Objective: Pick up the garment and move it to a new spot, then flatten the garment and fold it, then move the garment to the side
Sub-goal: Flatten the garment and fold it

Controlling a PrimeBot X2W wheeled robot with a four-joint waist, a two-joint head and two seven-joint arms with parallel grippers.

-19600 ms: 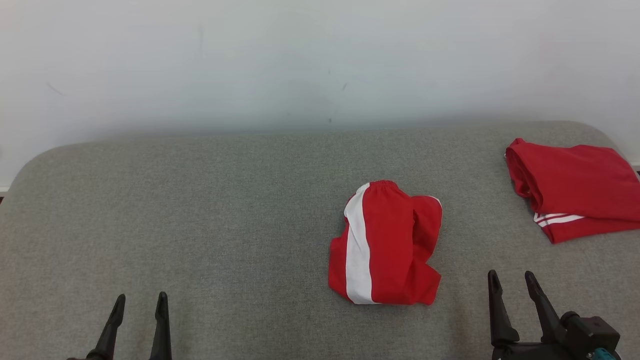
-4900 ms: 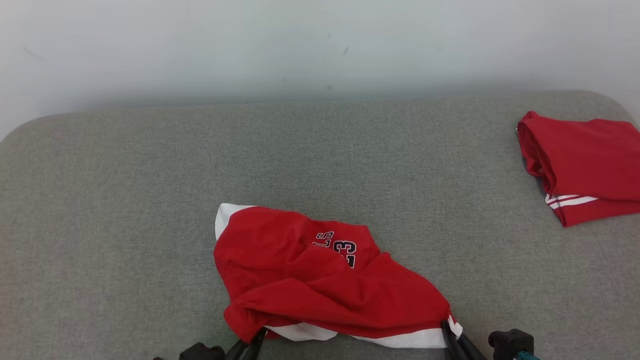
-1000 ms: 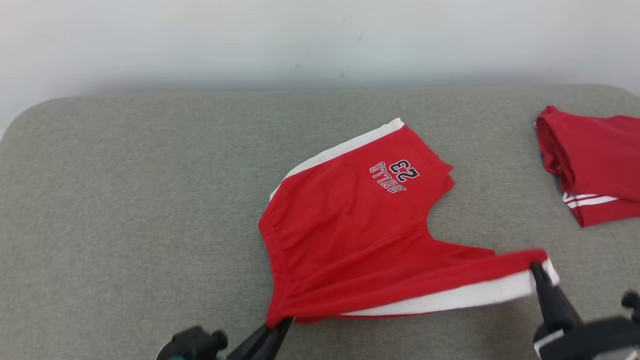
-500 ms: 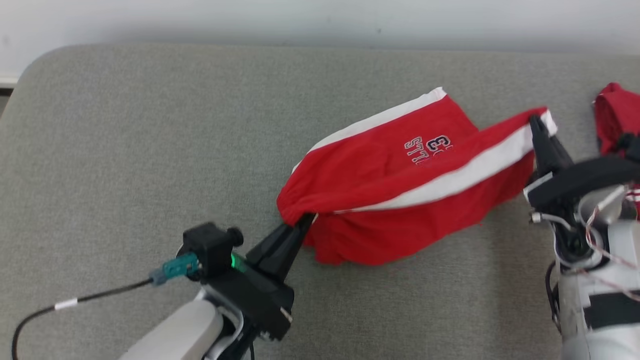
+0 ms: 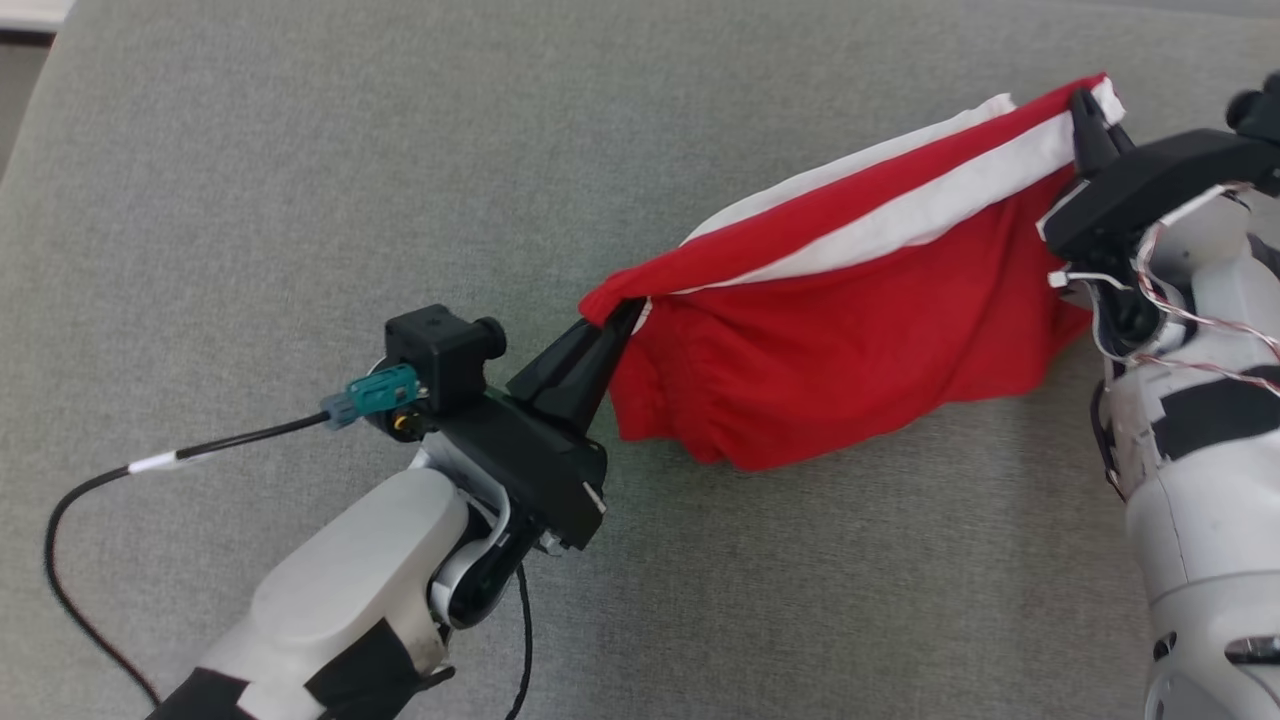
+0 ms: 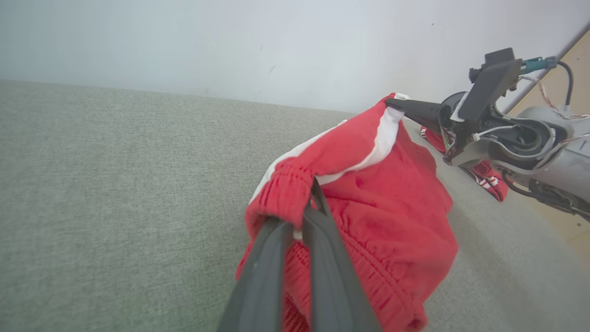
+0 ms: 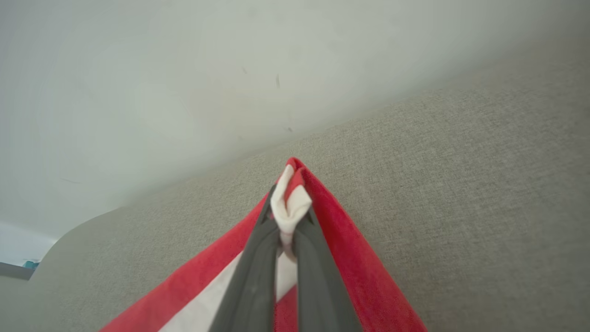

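Though limp, garment right of left tool

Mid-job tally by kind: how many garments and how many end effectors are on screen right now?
Garments: 2, the shorts and a red garment lying apart.
End effectors: 2, left end effector and right end effector, both shut on the shorts.
Total: 4

Looks like a bare test room. Grey cloth-topped table under the left pincer, blank white wall beyond it.
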